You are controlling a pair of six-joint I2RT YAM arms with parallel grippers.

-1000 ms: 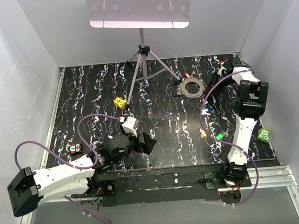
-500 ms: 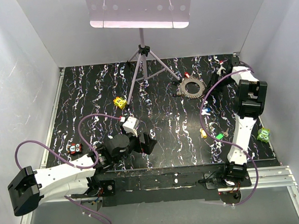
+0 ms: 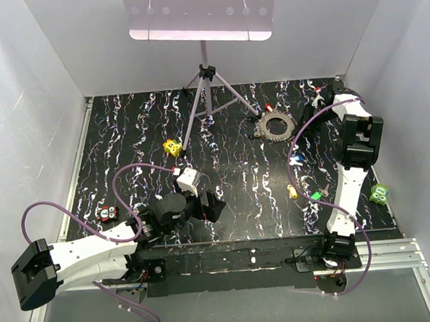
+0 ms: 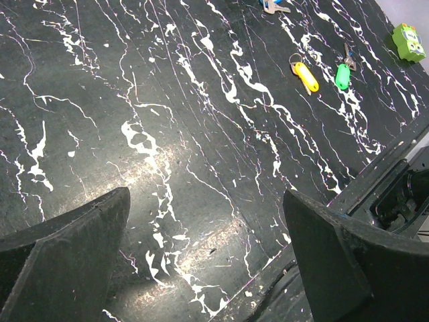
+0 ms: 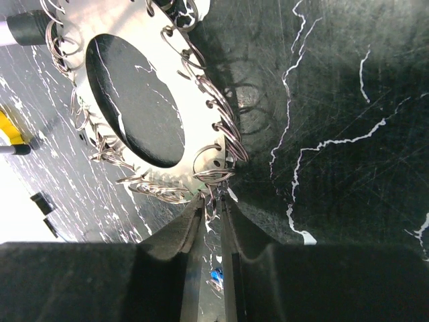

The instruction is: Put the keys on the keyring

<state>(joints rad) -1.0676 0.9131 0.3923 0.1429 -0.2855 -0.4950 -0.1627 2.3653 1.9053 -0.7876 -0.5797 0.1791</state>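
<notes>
The bench [image 3: 125, 130] is black, veined with white, closed in by plain white walls [image 3: 42, 84] on three sides. A tripod music stand [image 3: 204, 72] stands at its far edge. The keyring [image 5: 199, 117] lies toward the far right corner, the right tool [image 5: 213, 202] at its rim, fingers almost together; whether they pinch anything I cannot tell. The left tool [image 4: 206, 196] gapes wide by the near edge. An orange key [image 4: 306, 76], a green key [image 4: 343, 75] and a blue key [image 3: 295, 158] lie loose toward the right edge.
</notes>
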